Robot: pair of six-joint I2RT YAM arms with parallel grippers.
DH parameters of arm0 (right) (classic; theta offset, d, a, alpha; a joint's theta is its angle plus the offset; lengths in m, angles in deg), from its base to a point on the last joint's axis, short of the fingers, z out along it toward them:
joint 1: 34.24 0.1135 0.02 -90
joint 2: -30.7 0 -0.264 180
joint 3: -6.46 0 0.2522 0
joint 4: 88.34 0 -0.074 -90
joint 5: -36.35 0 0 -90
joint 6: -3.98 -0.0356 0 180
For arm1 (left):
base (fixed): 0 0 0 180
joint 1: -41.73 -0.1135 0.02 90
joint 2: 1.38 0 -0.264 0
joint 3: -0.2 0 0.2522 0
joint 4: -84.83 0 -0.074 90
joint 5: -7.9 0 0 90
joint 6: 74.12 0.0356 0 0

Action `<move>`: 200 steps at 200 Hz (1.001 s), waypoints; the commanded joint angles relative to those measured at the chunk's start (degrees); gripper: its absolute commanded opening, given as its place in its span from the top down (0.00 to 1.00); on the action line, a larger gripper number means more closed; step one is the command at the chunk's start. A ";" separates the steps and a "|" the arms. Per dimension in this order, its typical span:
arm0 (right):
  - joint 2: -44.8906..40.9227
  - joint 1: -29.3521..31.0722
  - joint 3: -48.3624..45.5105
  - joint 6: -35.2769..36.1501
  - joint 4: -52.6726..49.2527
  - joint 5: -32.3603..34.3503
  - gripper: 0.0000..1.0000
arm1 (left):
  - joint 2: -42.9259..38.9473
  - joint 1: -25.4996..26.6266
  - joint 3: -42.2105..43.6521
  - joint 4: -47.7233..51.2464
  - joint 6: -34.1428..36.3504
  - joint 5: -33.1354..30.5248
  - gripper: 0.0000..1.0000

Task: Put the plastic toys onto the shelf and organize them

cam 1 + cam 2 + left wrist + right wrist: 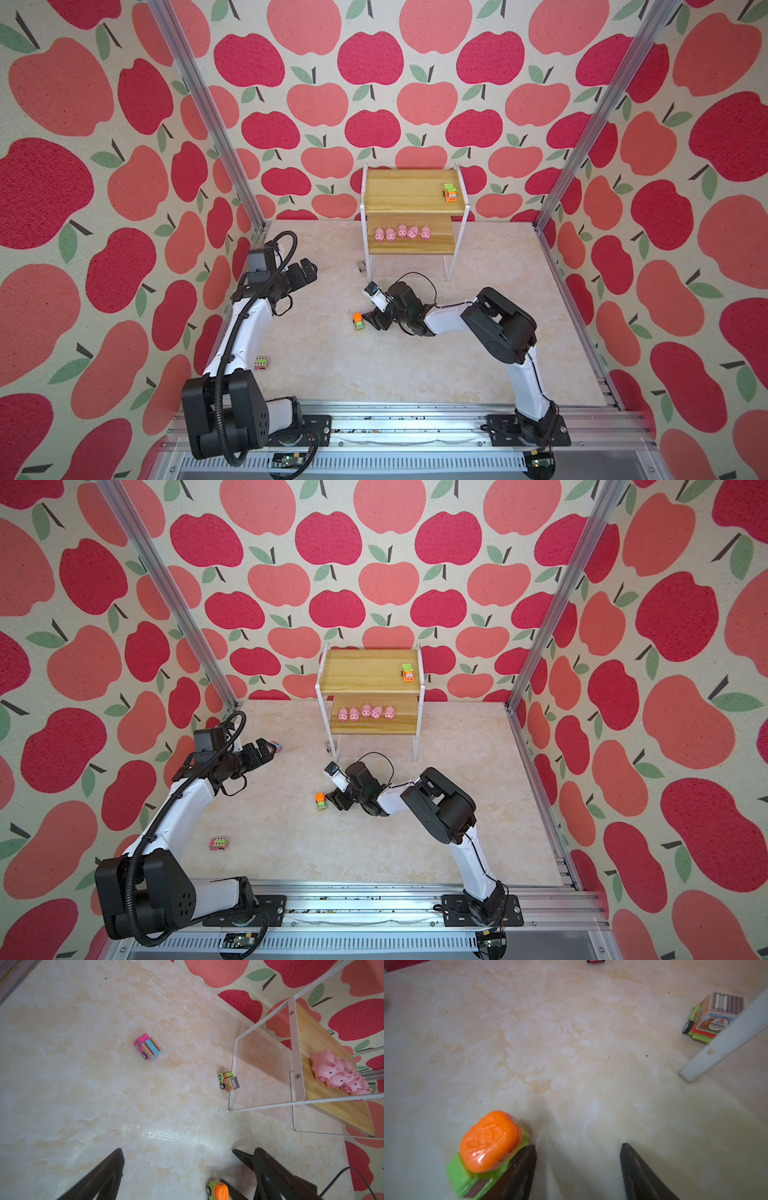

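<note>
Orange-topped green truck (pixel 490 1147) stands on the counter (pixel 571 1043) just outside the right gripper (pixel 578 1147), close against the outer side of one finger and not between the jaws, which stand partly apart and grip nothing; the left gripper (pixel 189 1153) is spread wide, also empty, farther from the truck.

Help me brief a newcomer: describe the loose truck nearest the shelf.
Find the shelf by the back wall, then its front-left leg. The truck sits beside that leg's foot; only its box's top is white with grey stripes.
</note>
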 commanded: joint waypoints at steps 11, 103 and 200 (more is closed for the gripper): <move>2.91 -0.45 2.23 -2.96 -8.98 -0.02 0.33 | -0.82 0.26 -0.06 -1.29 1.00 -0.30 0.01; -19.50 6.10 -9.27 -22.26 -11.88 23.15 0.33 | -3.81 6.43 -1.93 2.66 4.38 -5.52 0.01; -7.52 18.46 4.37 -30.55 -22.25 36.79 0.36 | -6.67 8.41 -2.22 3.52 3.25 -5.66 0.02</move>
